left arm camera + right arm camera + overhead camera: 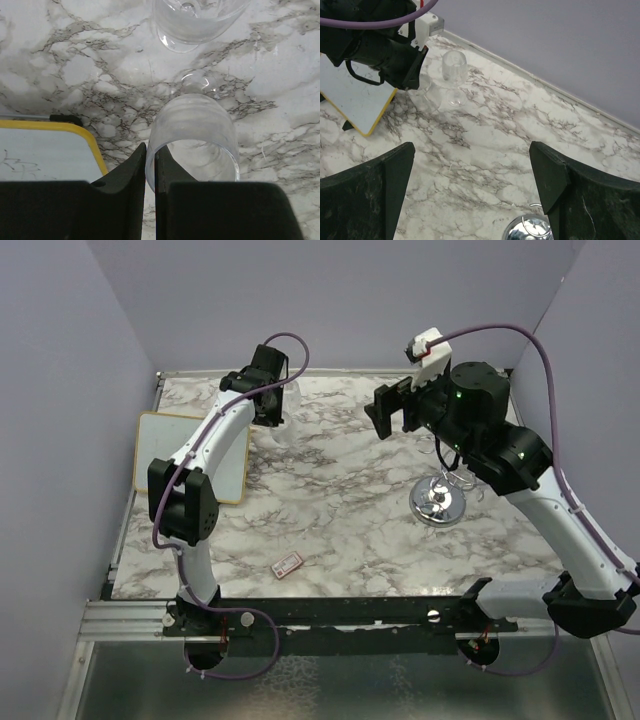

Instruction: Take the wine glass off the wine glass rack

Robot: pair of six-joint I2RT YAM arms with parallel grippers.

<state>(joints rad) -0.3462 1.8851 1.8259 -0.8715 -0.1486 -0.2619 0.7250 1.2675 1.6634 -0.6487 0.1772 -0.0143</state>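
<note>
My left gripper point(151, 150) is shut on the rim of a clear wine glass point(192, 135), one finger inside the bowl and one outside. I look down into its bowl; whether its foot touches the marble I cannot tell. A second wine glass point(454, 70) stands upright just beyond it, and its bowl point(195, 20) shows at the top of the left wrist view. The wine glass rack point(437, 502), chrome with a mirror disc base point(530, 232), stands at the right with no glass visible on it. My right gripper point(472, 160) hangs open above the table's middle, its fingers empty.
A yellow-framed whiteboard point(190, 455) lies at the table's left, close beside the held glass point(427, 95). A small red card point(288, 564) lies near the front edge. Lilac walls close the table at the back and sides.
</note>
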